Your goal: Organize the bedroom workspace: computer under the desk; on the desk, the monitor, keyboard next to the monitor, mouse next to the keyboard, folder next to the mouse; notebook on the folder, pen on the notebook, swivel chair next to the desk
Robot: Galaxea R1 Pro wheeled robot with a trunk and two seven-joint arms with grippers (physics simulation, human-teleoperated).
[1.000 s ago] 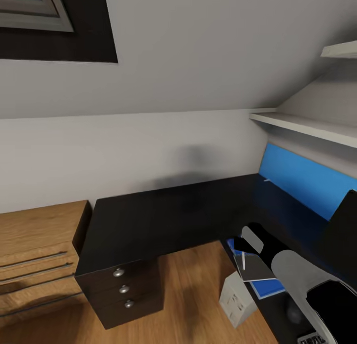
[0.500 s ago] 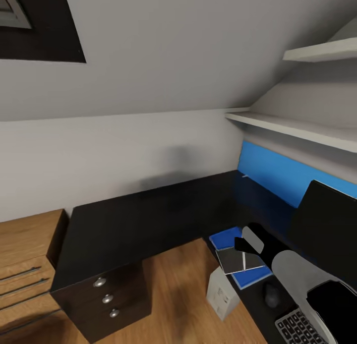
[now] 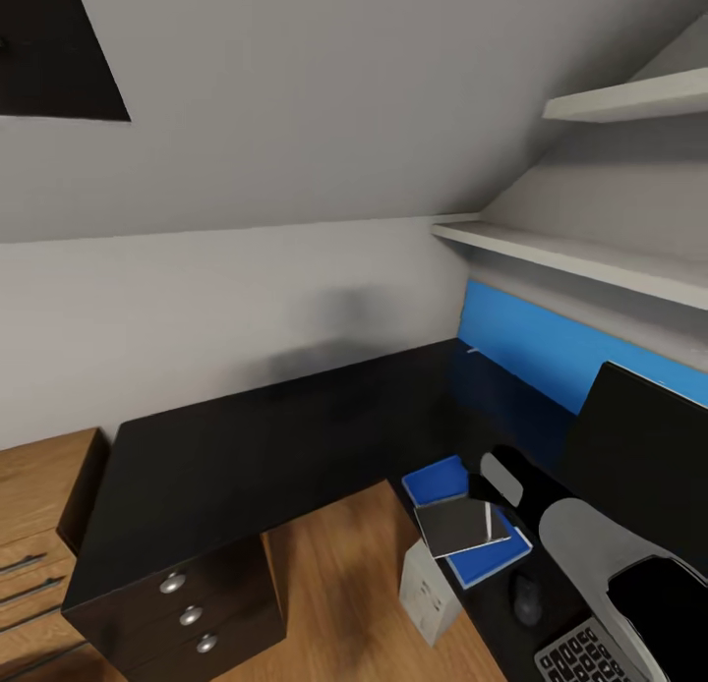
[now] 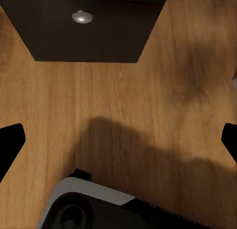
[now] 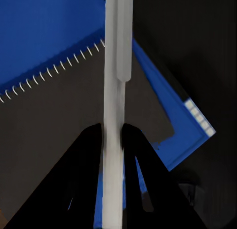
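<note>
The pen [image 5: 116, 90] is clamped between the right gripper [image 5: 113, 135] fingers above the notebook [image 3: 460, 525] lying on the blue folder [image 3: 482, 554] on the black desk [image 3: 275, 436], while the left gripper [image 4: 118, 140], jaws spread, faces wooden floor [image 4: 123, 100].

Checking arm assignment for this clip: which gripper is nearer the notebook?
Right. The right gripper, its jaws shut on the pen, hangs right over the notebook on the folder. The left gripper is open over the wooden floor by the drawer unit.
</note>
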